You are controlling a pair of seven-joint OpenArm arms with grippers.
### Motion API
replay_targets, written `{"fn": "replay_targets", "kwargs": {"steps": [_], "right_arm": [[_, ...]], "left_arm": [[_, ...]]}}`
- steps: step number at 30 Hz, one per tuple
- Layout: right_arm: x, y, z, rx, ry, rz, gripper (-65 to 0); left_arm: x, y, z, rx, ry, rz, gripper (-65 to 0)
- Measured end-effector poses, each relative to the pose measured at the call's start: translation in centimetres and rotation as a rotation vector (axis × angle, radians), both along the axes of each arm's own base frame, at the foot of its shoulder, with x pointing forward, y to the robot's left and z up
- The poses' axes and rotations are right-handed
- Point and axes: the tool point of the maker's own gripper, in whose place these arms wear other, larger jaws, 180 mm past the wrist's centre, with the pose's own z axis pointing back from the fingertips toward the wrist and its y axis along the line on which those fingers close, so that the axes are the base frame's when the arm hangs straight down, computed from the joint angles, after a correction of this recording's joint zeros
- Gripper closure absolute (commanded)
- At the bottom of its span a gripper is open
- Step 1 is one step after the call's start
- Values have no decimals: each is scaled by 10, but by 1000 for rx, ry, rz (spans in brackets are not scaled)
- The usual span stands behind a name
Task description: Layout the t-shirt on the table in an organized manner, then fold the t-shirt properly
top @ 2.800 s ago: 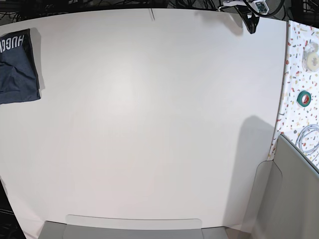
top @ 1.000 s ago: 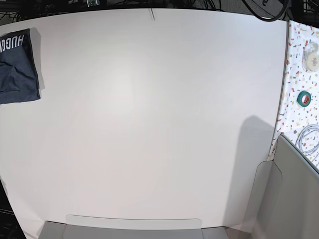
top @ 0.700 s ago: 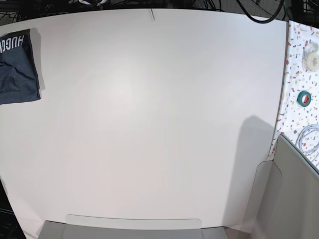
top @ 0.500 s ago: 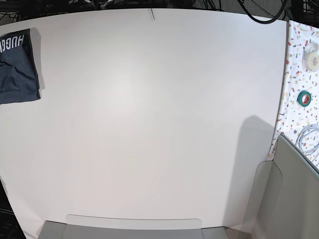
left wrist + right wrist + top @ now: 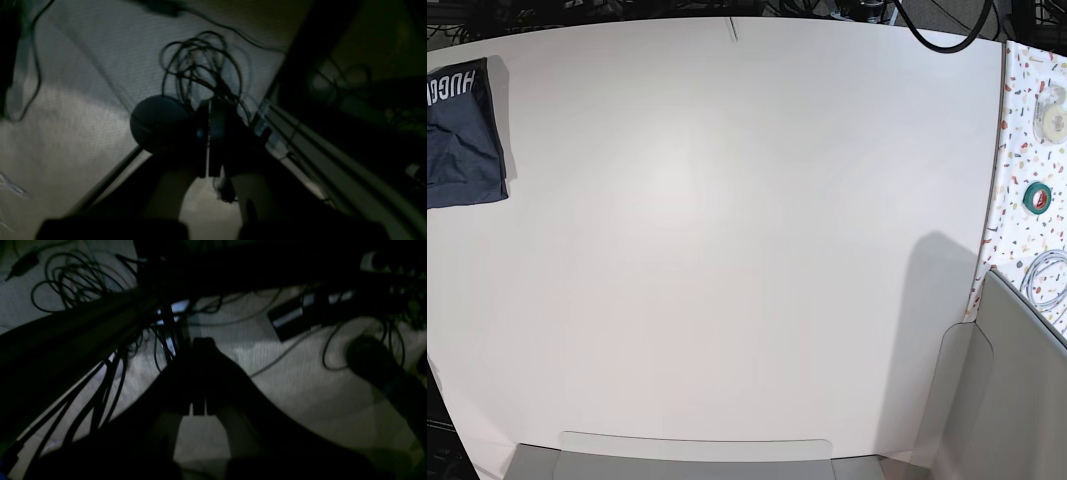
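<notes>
The t-shirt [image 5: 462, 135] lies folded at the far left edge of the table [image 5: 727, 240], dark navy with white lettering at its top. Neither arm shows in the base view. In the left wrist view, my left gripper [image 5: 208, 110] is shut with its fingers pressed together, empty, hanging over a dim floor with tangled cables [image 5: 200, 63]. The right wrist view is also dark: my right gripper [image 5: 200, 343] is shut and empty above floor and cables [image 5: 76, 276] beside the table's frame.
A speckled side surface [image 5: 1017, 180] at the right holds a tape roll [image 5: 1055, 120], a green tape ring [image 5: 1037, 197] and a coiled white cable [image 5: 1052, 280]. Grey panels [image 5: 997, 400] stand at the front right corner. Black cables [image 5: 937, 25] hang beyond the far edge.
The gripper parts at the table's far right edge have drawn back out of the base view. The t-shirt has not moved.
</notes>
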Motion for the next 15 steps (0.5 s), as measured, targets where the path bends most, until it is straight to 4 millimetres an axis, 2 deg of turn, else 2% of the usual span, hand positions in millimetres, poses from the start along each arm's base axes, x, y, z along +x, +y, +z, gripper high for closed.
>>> {"fn": "replay_targets", "kwargs": {"steps": [3,7,9,12,15], "right_arm": [[-8,10,-2,22,68,4,0],[-27,28,-2,61,175,-3,0],[-24,30,-2,69,188,-27,0],[-8,31,-2,80,183,-80,0],[-1,41,-1,102,175,-106,0]], "left_arm": [[-1,0,-3,-3,59,-78,0],[-11,-16,-10,-66,209,-127,0],[-8,-25,-11,-76,210,-160,0],[-3,-34,-12,-85,217,-210,0],[0,-47,-13,-103,211,-233,0]]}}
